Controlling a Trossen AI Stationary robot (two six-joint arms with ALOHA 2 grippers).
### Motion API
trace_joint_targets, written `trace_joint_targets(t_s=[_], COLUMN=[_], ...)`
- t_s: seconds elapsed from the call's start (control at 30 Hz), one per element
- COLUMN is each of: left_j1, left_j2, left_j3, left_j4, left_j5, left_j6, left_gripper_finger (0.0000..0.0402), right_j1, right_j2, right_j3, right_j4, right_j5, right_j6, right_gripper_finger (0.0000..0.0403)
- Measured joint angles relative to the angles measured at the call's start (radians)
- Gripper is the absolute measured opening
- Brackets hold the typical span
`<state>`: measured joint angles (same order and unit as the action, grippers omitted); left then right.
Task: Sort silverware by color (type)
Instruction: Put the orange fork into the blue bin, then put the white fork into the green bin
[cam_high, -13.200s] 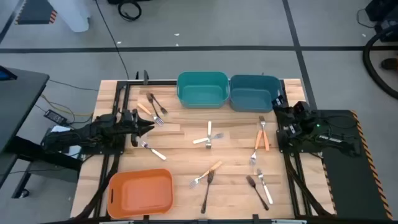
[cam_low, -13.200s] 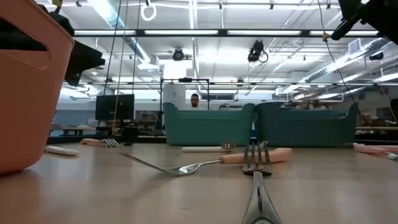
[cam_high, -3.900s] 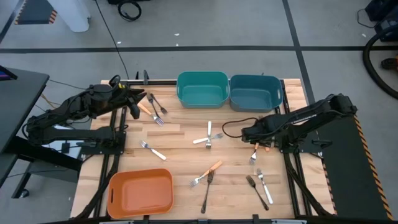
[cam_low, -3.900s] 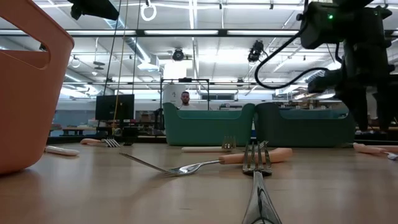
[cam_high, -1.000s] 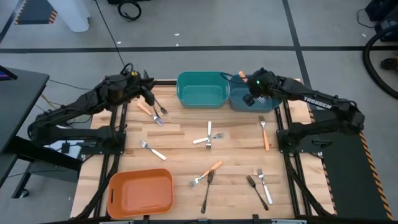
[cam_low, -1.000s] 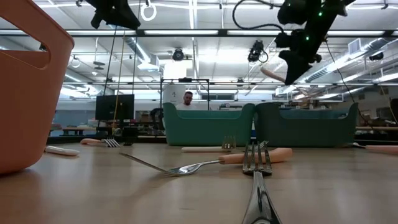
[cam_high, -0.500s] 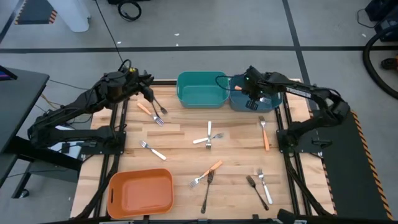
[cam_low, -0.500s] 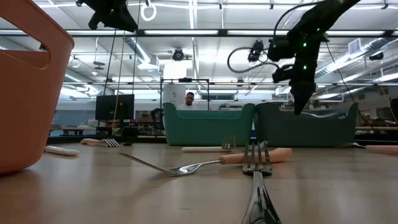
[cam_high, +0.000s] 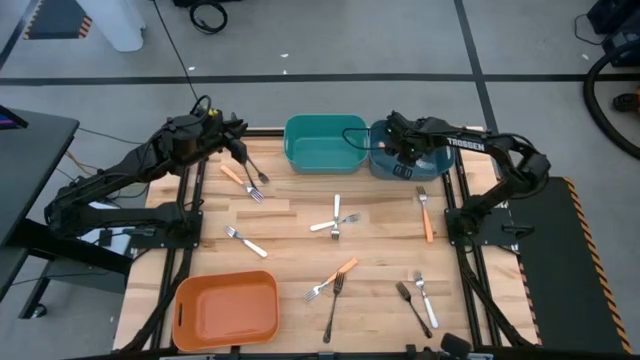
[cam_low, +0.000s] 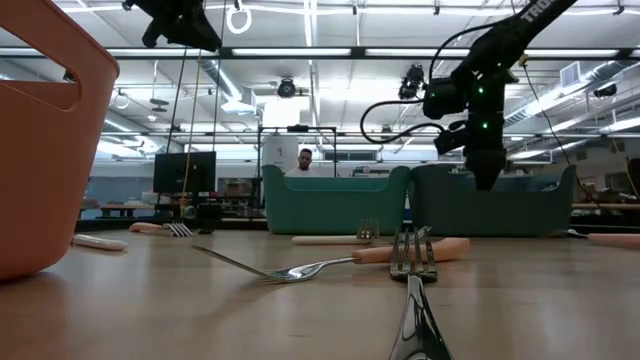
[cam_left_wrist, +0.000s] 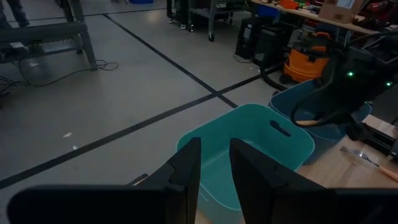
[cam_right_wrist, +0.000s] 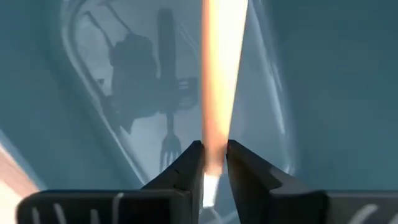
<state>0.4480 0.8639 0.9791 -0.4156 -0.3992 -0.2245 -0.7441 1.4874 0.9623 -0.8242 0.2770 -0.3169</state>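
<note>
My right gripper (cam_right_wrist: 214, 168) points down inside the blue-grey bin (cam_high: 442, 128) at the table's far right. An orange fork handle (cam_right_wrist: 219, 87) lies between its fingers, smeared along its length. The gripper's jaws are parted. In the low view this gripper (cam_low: 485, 172) dips behind the bin's rim. My left gripper (cam_left_wrist: 214, 162) hovers open with nothing between its fingers at the far left (cam_high: 230, 138), above a few forks (cam_high: 248, 172). More silverware lies flat on the wood: white-handled forks (cam_high: 335, 218), orange-handled ones (cam_high: 427, 222) and dark ones (cam_high: 333, 305). My right gripper has the orange handle (cam_right_wrist: 214, 146) between its two fingers, which come from above and point down into the bin across the handle. The handle sticks out sideways from the fingers, above the bin floor. I cannot tell whether the fingers touch it.
A teal bin (cam_high: 325, 121) stands beside the blue-grey one at the far edge. An orange bin (cam_high: 226, 278) sits at the near left. In the low view a dark fork (cam_low: 415, 300) lies close to the camera. A person stands in the room behind the bins.
My right gripper has come down from above the bins' rims into the blue-grey bin, tipping from slanted to nearly straight down and rolling, with the orange-handled fork carried along. My left gripper has risen, shifted sideways and turned.
</note>
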Motion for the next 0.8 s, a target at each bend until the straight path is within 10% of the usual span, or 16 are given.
trace_joint_targets(t_s=[0.4,0.8], left_j1=[0.0,0.001], left_j2=[0.0,0.032], left_j3=[0.0,0.0], left_j4=[-0.001,-0.189], left_j5=[0.0,0.025], left_j6=[0.0,0.0], left_gripper_finger=[0.0094,0.0094], right_j1=[0.002,0.083], right_j2=[-0.001,-0.002], right_j3=[0.034,0.444], right_j4=[-0.047,-0.375], right_j5=[0.09,0.144], right_j6=[0.011,0.289], right_gripper_finger=[0.0118,0.0119])
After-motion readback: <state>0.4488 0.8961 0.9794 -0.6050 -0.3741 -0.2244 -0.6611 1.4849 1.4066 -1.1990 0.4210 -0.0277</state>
